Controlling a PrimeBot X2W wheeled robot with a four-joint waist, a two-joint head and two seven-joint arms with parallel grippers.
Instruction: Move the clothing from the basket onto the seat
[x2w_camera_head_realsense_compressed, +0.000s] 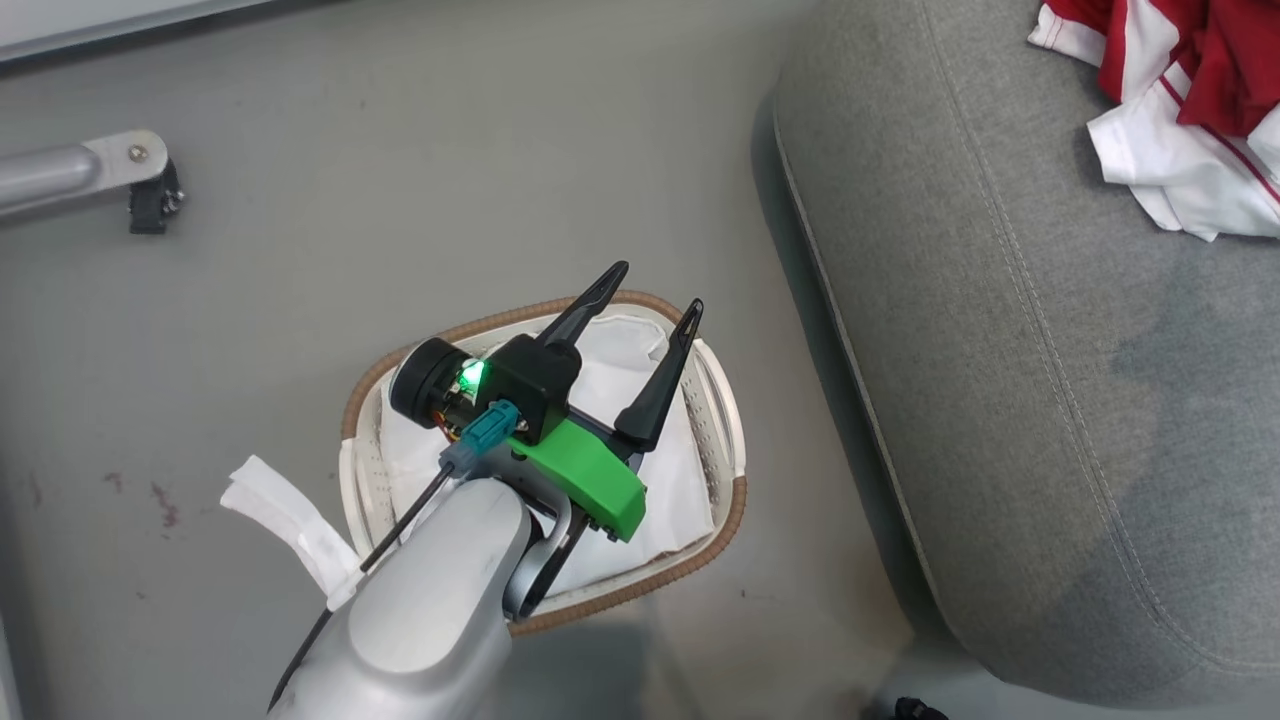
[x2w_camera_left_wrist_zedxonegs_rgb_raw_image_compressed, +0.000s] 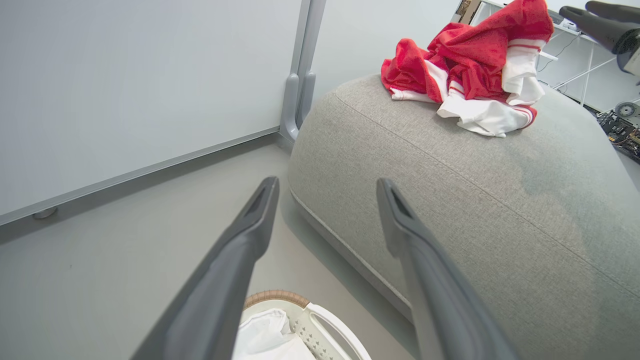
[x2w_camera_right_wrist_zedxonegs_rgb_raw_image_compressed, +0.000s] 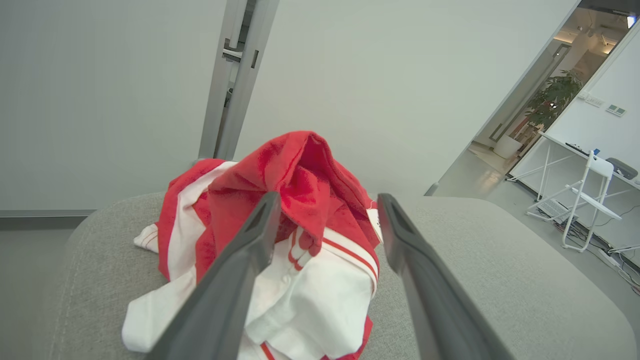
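Red-and-white striped sports clothing (x2w_camera_head_realsense_compressed: 1190, 110) lies heaped on the large grey woven sofa (x2w_camera_head_realsense_compressed: 1000, 350) at one o'clock, clear of the oval cream plastic basket (x2w_camera_head_realsense_compressed: 735, 500). The left gripper (x2w_camera_head_realsense_compressed: 655, 290) over the basket and the right gripper (x2w_camera_right_wrist_zedxonegs_rgb_raw_image_compressed: 328, 200) pointing at the heap both gape released. On touching the heap, a finger might snag cloth and drag it floorwards.

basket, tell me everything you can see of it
The basket is an oval cream plastic tub with perforated sides, a loop handle and a brown woven rim. It stands upright on the grey floor, beside the grey seat but apart from it. A glossy white liner sheet lies inside. The open left gripper hangs above it.
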